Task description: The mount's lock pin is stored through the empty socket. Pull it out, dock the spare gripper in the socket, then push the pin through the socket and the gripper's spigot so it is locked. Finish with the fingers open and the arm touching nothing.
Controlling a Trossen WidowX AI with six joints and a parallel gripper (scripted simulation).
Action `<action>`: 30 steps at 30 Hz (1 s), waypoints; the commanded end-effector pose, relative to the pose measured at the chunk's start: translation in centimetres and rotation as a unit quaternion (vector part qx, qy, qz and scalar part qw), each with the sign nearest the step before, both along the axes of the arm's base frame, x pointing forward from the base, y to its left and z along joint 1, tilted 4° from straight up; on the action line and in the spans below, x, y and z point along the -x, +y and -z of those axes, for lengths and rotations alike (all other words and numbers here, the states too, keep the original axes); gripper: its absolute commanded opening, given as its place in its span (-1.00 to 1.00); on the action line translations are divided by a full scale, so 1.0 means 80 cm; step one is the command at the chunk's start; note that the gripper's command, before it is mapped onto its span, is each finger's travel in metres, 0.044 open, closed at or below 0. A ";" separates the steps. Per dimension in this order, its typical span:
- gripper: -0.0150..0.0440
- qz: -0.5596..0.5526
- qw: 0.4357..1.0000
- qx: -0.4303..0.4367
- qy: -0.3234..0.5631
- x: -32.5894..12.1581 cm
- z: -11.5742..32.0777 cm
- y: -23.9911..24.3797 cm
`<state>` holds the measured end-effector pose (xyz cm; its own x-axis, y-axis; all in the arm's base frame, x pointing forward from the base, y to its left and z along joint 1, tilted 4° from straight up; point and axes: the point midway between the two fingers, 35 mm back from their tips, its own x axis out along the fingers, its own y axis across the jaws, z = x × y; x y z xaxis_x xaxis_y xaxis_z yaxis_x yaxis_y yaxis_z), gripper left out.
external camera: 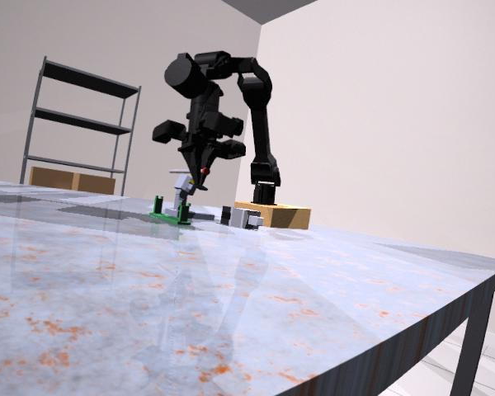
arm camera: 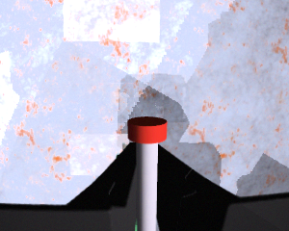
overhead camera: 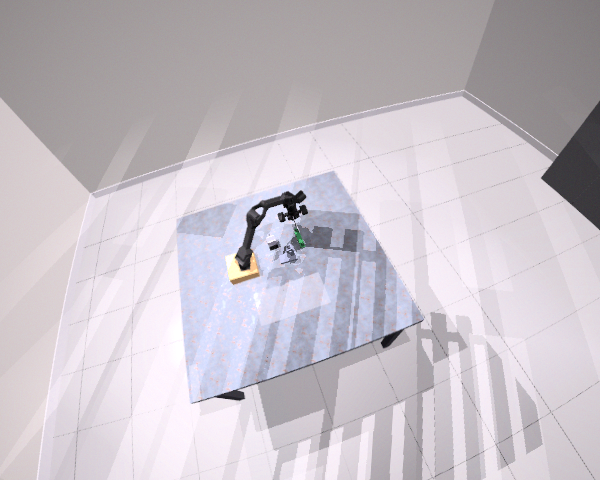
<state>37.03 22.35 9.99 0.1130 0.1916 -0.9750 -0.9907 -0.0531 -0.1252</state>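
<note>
My gripper is shut on the lock pin, a pale rod with a red head. The pin is out of the socket and held about level above the table, its red head close to the fingers. The grey mount stands with its tilted socket head near the fingertips in the exterior view; whether they touch I cannot tell. The spare gripper, white and dark, lies on the table between the mount and the arm's base. The wrist view shows neither mount nor spare gripper.
A green cradle with two upright posts stands on the table beside the mount. The arm's wooden base block is on the spare gripper's far side. A shelf rack stands beyond the table.
</note>
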 end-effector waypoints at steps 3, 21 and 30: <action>-0.49 -0.003 1.000 0.001 0.001 0.000 0.013 0.000; -0.49 -0.003 1.000 -0.001 -0.004 -0.004 0.045 0.000; -0.49 -0.003 1.000 -0.003 -0.006 -0.005 0.061 0.001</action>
<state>37.51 22.45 5.75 0.1275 0.1988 -0.9717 -0.9887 -0.0524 -0.1405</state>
